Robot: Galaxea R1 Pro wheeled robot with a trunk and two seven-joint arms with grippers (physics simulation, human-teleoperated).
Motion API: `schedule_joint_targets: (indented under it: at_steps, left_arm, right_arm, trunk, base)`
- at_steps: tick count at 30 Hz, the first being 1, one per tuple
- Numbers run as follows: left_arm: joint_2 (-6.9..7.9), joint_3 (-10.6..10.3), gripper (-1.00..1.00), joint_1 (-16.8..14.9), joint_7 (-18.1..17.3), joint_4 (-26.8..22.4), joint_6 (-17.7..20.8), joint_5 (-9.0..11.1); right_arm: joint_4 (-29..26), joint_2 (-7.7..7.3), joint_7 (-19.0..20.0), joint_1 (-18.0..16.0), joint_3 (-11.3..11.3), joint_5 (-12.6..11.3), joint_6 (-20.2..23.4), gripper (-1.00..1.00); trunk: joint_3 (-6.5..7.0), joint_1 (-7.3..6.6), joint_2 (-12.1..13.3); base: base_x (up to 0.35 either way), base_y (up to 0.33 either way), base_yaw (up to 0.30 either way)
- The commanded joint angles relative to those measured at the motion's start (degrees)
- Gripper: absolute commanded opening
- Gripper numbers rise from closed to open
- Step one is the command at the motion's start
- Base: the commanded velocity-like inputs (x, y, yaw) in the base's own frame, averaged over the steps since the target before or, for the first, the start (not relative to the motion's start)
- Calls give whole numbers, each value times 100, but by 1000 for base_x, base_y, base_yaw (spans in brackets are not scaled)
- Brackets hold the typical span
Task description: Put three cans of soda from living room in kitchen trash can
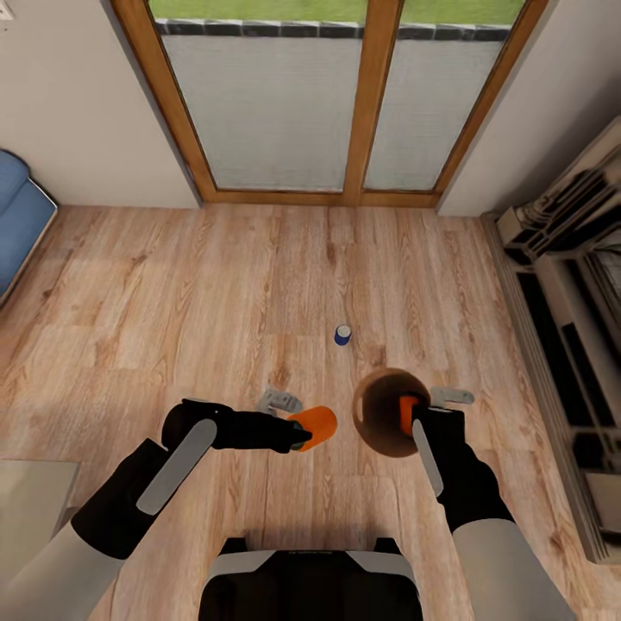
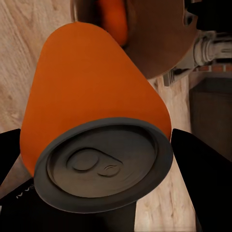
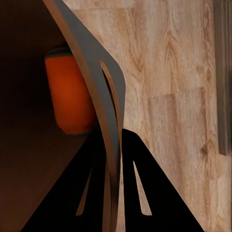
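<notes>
Orange can [image 3: 67,94] half-hidden inside bin [image 3: 89,72]

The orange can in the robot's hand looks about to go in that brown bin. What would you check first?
1. Grip on the can: ok. The left gripper is clamped on the held orange can.
2. Grip on the bin: ok. The right gripper pinches the wall of the trash can, one finger inside and one outside.
3. Can lined up over the opening: not ok. In the head view it sits beside the rim.
4. Room in the bin: ok. One orange can inside leaves space.
5. Third can accounted for: ok. The blue can stands on the floor ahead.
6. Bin resting on the floor or lifted: cannot tell.
</notes>
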Motion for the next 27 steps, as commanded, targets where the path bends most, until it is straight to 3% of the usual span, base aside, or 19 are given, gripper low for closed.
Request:
schedule_joint_targets:
  at_steps: [1, 27]
  left_arm:
    - [-2, -9, -100, 0, -3, 1, 0, -5]
    - [-31, -72, -100, 39, 4, -25, 0, -4]
  right_arm:
    - [0, 17, 26, -1, 18, 20, -4, -100]
    - [179, 275, -152, -1, 740, -19, -8, -100]
  trunk:
    - [19, -23, 41]
    - [486, -594, 1084]
  base:
    - [0, 0, 0]
    - [0, 0, 0]
